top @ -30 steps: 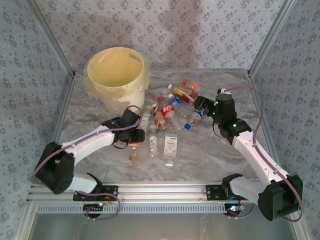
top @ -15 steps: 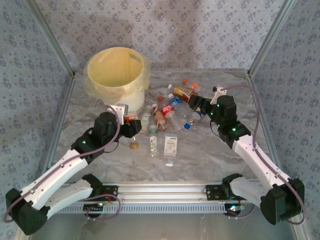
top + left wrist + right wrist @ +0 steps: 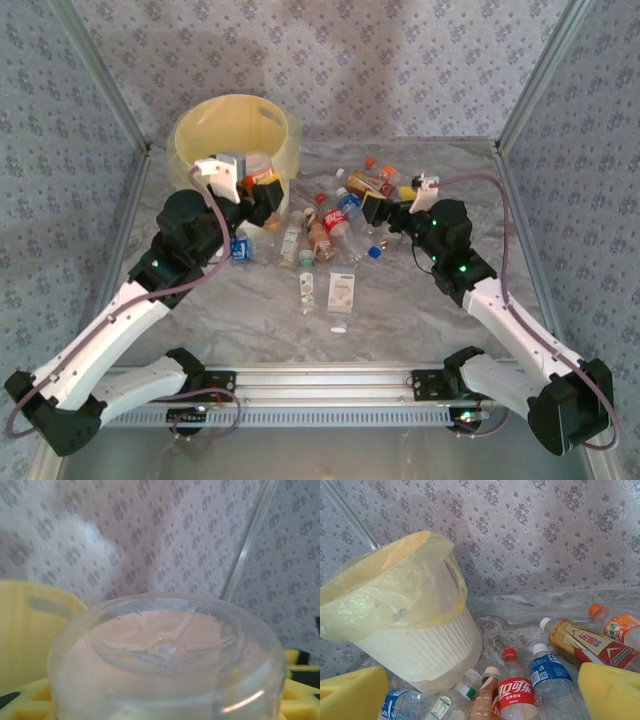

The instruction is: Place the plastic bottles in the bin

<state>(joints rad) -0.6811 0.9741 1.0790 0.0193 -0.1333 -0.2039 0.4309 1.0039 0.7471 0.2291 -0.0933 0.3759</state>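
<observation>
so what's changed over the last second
The left gripper rose from the table towards the bin, carrying a clear bottle it took hold of. The right gripper shifted only a little over the bottle pile, open and empty. The pile and the bin stayed put.

Grey marbled table (image 3: 420, 310): bin (image 3: 215, 125) at far-left corner, plastic bottles (image 3: 322, 236) lying loose mid-table toward far edge, two white-labelled ones nearest centre.
</observation>
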